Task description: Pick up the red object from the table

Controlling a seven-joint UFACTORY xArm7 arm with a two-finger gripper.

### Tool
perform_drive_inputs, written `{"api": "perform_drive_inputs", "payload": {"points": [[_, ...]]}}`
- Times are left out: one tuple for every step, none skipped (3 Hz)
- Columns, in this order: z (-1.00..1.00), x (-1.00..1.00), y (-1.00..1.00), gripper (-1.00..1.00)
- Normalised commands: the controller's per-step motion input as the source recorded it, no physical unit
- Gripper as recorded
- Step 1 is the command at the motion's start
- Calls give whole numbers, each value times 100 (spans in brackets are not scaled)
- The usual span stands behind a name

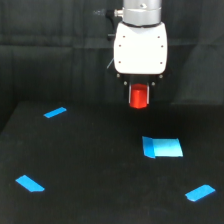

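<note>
The red object (139, 96) is a small red-orange block held between the dark fingers under my white gripper body. My gripper (139, 97) is shut on it at the upper middle of the exterior view. The block hangs in the air, well above the black table (100, 165), with nothing touching it from below. The fingers themselves are dark and mostly blend with the background.
Several bright blue tape patches lie on the table: a thin one (55, 112) at far left, a large one (162, 147) below the gripper to the right, one (30, 183) at near left, one (200, 192) at near right. A black curtain (50, 50) hangs behind.
</note>
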Motion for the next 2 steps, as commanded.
{"api": "perform_drive_inputs", "payload": {"points": [[6, -5, 11, -95], [-5, 2, 9, -100]]}}
